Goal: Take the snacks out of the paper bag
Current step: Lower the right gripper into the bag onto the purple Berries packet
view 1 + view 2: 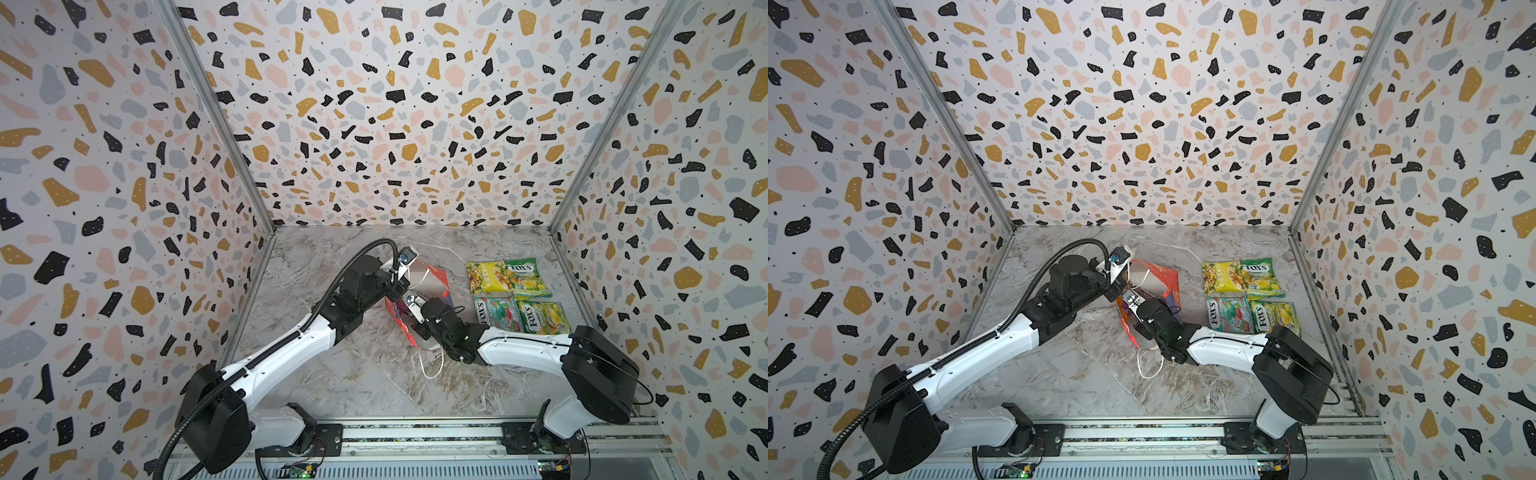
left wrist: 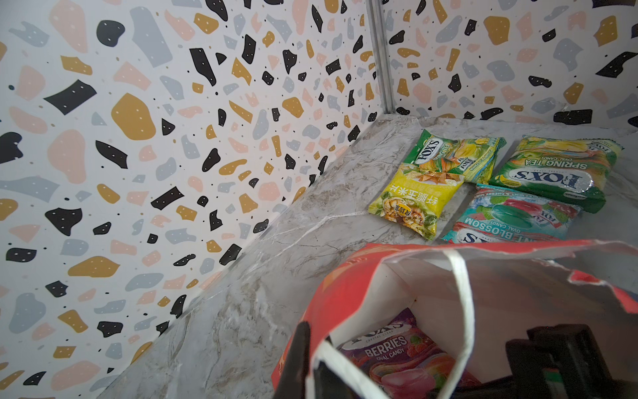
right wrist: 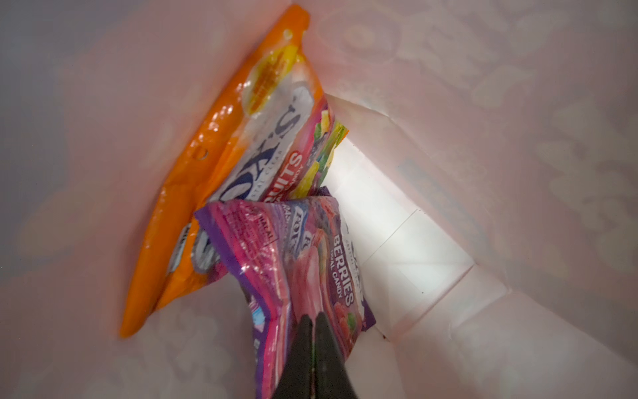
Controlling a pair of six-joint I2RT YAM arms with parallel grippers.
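Watching the right gripper (image 3: 312, 319) deep inside the paper bag (image 1: 430, 276) — claw pinched together on the purple Berries packet (image 3: 297, 248). The orange packet (image 3: 214, 172) leans on the bag wall, touching the purple one. Meanwhile the left gripper (image 2: 310, 362) is clamped on the bag's rim, next to a white cord handle (image 2: 464, 293). Bag sits mid-frame in both top views, mouth open. Right of it, four snacks (image 1: 519, 291) lie flat on the marble table (image 1: 353, 374) — two rows, touching.
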